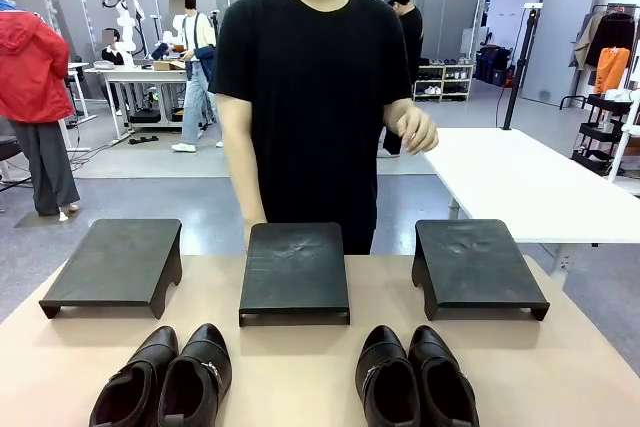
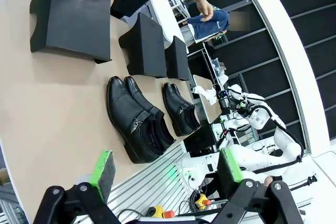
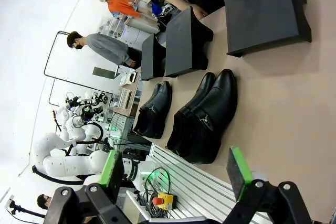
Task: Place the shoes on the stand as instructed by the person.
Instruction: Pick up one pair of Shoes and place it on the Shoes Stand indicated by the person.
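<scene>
Three black stands line the far edge of the desk [image 1: 300, 367]: a left stand [image 1: 115, 262], a middle stand [image 1: 295, 269] and a right stand [image 1: 475, 265]. Four glossy black shoes make two pairs on the desk surface along its near edge, toes toward the far edge. The left pair [image 1: 165, 382] lies before the gap between the left and middle stands, and the right pair [image 1: 415, 379] before the gap between the middle and right stands. Neither pair touches a stand.

The person [image 1: 315, 97] stands at the far edge behind the middle stand, with one arm hanging down and the other forearm [image 1: 400, 122] raised at the waist.

The left hand [image 2: 165, 165] hangs over the near edge, its green pads apart and holding nothing, well apart from the shoes. The right hand [image 3: 176, 167] is posed alike, its fingers spread and gripping nothing.
</scene>
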Motion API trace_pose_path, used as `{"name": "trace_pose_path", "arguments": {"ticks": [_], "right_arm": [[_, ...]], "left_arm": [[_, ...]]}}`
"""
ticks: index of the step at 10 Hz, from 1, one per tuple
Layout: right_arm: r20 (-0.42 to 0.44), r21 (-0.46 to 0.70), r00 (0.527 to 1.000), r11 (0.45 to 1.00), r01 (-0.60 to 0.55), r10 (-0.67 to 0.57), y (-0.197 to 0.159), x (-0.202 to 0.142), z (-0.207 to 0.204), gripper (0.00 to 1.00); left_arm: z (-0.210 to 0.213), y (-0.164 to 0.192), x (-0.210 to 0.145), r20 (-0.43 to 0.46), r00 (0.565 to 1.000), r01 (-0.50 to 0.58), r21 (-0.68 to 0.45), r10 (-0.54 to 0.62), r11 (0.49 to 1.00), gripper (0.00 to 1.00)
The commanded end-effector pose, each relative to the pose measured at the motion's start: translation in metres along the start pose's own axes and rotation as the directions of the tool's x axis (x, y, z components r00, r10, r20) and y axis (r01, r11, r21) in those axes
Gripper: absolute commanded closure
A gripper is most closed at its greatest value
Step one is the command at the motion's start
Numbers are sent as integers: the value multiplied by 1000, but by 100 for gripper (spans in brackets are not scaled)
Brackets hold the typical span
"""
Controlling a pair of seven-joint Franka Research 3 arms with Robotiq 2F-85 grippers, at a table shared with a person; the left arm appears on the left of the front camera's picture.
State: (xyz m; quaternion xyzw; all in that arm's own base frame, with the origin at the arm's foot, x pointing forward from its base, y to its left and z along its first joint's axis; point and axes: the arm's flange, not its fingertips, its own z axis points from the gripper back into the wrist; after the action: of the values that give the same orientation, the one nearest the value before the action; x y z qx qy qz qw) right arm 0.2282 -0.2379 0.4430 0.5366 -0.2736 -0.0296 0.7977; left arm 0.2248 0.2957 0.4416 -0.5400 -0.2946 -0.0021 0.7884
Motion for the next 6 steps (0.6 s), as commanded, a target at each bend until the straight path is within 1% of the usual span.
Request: {"name": "trace_pose_path", "arguments": {"ticks": [1,6], "right_arm": [[4,7,1000,1000,-3,3,2,2,3,0],[4,7,1000,1000,-3,3,2,2,3,0]], "left_arm": [[1,0,0,6,1000,9,-12,-8,1000,0],[1,0,0,6,1000,9,-12,-8,1000,0]]}}
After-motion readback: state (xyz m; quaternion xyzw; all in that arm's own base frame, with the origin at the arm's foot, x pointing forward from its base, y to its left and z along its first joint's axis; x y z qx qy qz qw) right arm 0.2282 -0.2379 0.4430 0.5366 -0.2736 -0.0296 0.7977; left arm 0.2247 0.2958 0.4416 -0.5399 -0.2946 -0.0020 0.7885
